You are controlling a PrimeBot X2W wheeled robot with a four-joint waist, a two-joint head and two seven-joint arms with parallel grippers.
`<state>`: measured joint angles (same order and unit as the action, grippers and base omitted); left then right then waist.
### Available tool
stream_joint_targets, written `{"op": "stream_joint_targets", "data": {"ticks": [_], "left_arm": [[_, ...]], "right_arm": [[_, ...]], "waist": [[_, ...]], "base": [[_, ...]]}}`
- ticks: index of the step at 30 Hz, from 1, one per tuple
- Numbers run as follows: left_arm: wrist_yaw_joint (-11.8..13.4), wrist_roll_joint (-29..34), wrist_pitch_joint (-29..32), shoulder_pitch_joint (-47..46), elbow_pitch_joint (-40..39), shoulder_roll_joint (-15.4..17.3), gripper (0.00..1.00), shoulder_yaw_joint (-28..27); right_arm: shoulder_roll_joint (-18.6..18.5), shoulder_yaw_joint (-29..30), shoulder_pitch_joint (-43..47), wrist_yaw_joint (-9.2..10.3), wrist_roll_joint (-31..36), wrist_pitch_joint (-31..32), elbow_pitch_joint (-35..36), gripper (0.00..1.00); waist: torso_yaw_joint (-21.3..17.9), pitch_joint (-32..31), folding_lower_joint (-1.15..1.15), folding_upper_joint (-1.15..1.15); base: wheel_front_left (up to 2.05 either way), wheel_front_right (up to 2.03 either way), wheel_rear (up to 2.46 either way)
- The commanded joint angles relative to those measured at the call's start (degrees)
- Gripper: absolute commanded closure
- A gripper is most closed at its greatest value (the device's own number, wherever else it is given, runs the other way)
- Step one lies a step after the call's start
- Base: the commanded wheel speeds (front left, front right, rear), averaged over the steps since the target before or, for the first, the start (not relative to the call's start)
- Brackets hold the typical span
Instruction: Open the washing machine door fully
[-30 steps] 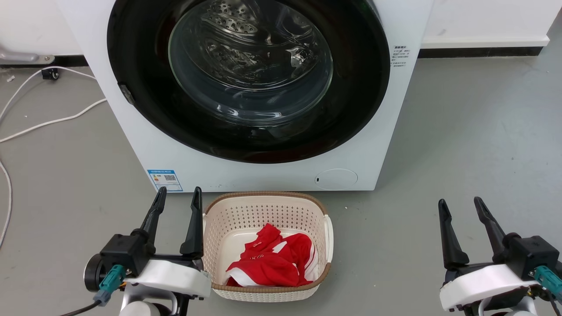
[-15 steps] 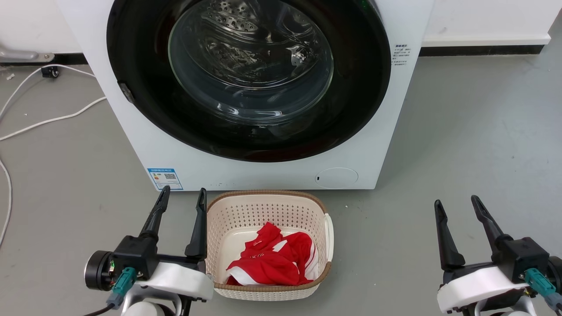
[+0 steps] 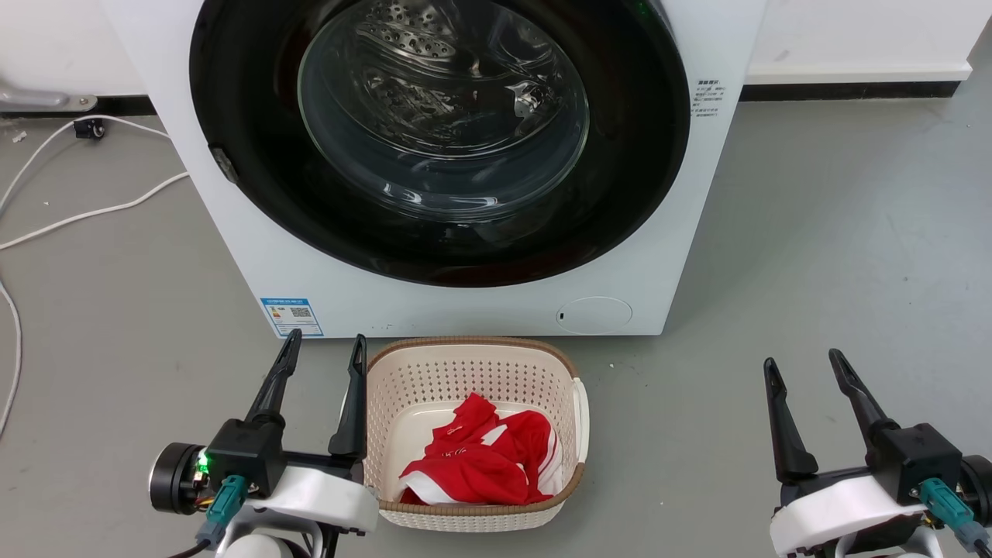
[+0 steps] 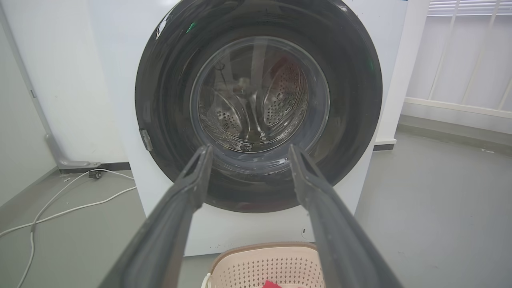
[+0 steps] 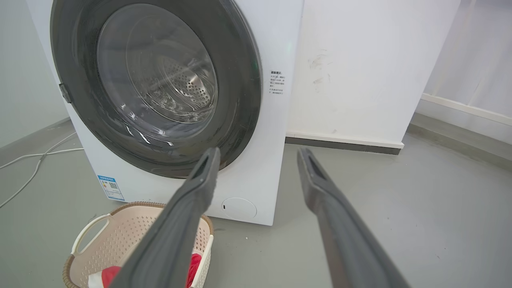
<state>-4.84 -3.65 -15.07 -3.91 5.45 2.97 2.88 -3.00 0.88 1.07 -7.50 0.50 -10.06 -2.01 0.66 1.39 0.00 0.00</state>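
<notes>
Zero contact with the door (image 3: 442,132) yet: hovering low over the floor with left hand (image 3: 325,336) just beside the basket (image 3: 473,341) and right hand (image 3: 800,357) well apart, fingers spread on each, gripping nothing. Facing the door, sitting shut and flush on the machine (image 3: 465,310). Probably preparing the approach; next, likely reaching for the grey tab (image 3: 223,165) at its left edge and pulling outward.

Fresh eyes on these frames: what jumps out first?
The glossy black washing machine door, shut, with its bulging glass window, dominates the upper centre of the head view. Before the washing machine sits a beige basket holding a red garment; the left gripper is beside it, the right gripper at lower right, both open.
</notes>
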Motion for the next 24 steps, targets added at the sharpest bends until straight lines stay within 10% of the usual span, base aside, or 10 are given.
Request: {"op": "stream_joint_targets", "data": {"ticks": [1, 9, 11, 24], "left_arm": [[0.30, -0.04, -0.15, 0.43, 0.14, -0.09, 0.00, -0.07], [0.38, -0.29, -0.15, 0.20, 0.43, -0.12, 0.00, 0.01], [0.37, -0.38, -0.15, 0.16, 0.46, -0.11, 0.00, 0.01], [0.45, -1.05, -0.15, 0.14, 0.24, -0.12, 0.00, -0.16]], "right_arm": [[0.24, -0.14, -0.10, 0.02, -0.35, -0.14, -0.13, 0.00], [0.24, 0.07, -0.38, 0.03, -0.81, -0.11, -0.39, 0.00], [0.24, 0.05, -0.46, 0.03, -1.37, -0.06, -0.49, 0.96], [0.23, 0.07, -0.92, 0.03, -10.13, -1.20, -1.52, 1.00]], "waist": [[-0.02, 0.07, 0.00, 0.00], [0.06, 0.16, 0.00, 0.00], [0.07, 0.19, 0.00, 0.00], [-0.12, 0.58, 0.00, 0.00]], "base": [[0.00, 0.00, 0.00], [0.00, 0.00, 0.00], [0.00, 0.00, 0.00], [0.00, 0.00, 0.00]]}}
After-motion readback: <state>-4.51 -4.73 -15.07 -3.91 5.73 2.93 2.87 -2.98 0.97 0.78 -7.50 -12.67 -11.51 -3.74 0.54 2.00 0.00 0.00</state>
